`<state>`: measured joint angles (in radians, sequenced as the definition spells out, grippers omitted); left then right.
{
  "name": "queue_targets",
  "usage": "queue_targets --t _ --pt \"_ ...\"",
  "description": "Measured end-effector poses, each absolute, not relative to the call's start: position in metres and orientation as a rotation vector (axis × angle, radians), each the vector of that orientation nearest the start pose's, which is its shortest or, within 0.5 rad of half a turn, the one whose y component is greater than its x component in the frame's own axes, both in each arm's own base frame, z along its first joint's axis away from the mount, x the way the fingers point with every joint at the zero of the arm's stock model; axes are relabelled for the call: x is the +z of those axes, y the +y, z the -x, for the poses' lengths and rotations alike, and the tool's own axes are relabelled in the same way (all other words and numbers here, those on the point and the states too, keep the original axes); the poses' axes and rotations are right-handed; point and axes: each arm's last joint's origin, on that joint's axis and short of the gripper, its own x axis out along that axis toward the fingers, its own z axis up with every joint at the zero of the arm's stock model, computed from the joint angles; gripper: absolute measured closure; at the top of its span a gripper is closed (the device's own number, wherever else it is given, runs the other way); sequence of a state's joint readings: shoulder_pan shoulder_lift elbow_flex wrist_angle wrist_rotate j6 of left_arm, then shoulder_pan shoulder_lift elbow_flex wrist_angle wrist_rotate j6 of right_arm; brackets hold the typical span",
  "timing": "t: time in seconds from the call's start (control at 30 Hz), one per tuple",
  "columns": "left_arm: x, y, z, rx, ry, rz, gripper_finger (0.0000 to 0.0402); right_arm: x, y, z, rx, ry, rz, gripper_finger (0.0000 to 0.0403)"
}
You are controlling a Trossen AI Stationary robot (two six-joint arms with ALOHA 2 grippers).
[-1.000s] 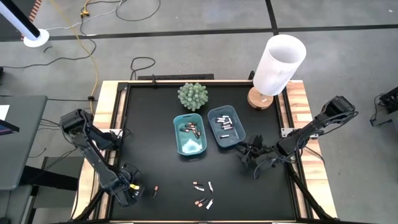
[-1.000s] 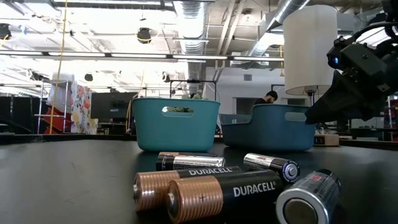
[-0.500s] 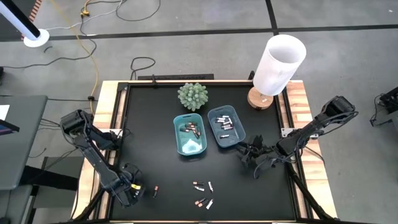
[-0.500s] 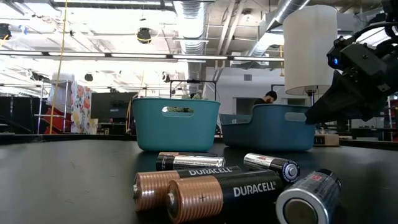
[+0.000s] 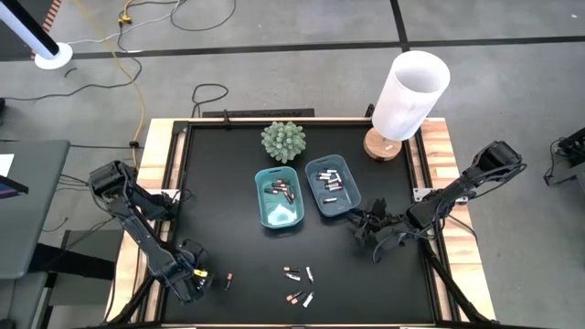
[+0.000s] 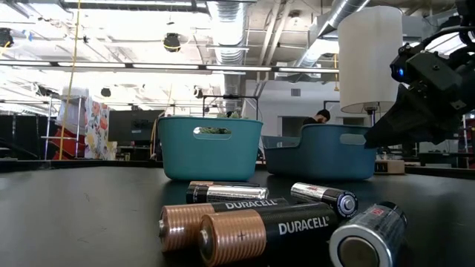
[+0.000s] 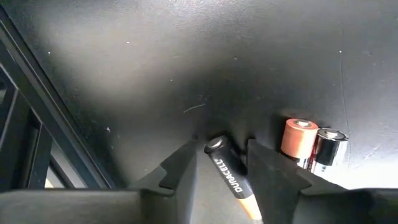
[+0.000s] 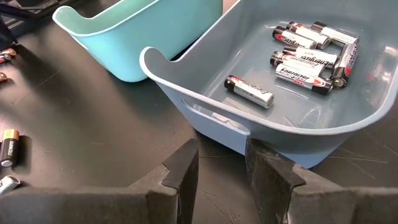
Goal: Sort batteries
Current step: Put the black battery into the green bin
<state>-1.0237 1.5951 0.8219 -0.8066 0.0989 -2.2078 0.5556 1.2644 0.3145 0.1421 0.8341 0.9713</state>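
High: left tool [image 5: 195,277] low at front-left of black tabletop [image 5: 219,201]; loose batteries [image 5: 299,284] front-centre; teal tray [image 5: 279,197], blue tray [image 5: 332,186] part-filled.
Low: open workshop room behind.
L wrist: fingers [image 7: 186,167] open around Duracell battery [image 7: 229,171]. Step: pickup; next, lift, carry to a tray.
R wrist: right tool [image 8: 221,165] spread, empty, beside blue tray.

This is a robotics lab or workshop inside a big industrial hall. In the low view there is an open ceiling with bare ducts [image 6: 230,30], pipes and long lights, and far behind a person [image 6: 320,116] is at a workplace. From above, a black surface [image 5: 228,210] on a wooden frame stands on a grey concrete floor [image 5: 274,73] with loose cables [image 5: 128,55] on it, two arms are fixed at its sides, and a desk [image 5: 27,210] is beside it.
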Motion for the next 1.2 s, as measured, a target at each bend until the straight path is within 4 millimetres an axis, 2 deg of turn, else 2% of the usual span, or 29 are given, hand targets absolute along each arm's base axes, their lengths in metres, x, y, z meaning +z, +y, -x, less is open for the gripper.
queue_targets --t 0.27,0.6,0.77,0.9,1.07,1.2 --pt "0.143 -0.208 -0.126 0.944 1.471 0.919 0.0359 0.128 0.083 -0.174 -0.521 0.426 -0.415 0.0253" --pt "0.147 -0.200 -0.121 0.988 1.487 0.851 0.0363 0.128 0.083 -0.174 -0.520 0.427 -0.413 0.0253" --pt "0.166 -0.178 -0.115 1.055 1.458 0.778 0.0362 0.128 0.083 -0.174 -0.520 0.427 -0.413 0.0253" --pt "0.185 -0.155 -0.116 1.061 1.336 0.729 0.0362 0.128 0.083 -0.174 -0.520 0.427 -0.412 0.0253" --pt "0.204 -0.124 -0.132 0.969 1.169 0.691 0.0362 0.128 0.083 -0.174 -0.522 0.429 -0.409 0.0253" --pt "0.208 -0.098 -0.154 0.920 1.150 0.625 0.0362 0.128 0.082 -0.174 -0.524 0.430 -0.409 0.0253"
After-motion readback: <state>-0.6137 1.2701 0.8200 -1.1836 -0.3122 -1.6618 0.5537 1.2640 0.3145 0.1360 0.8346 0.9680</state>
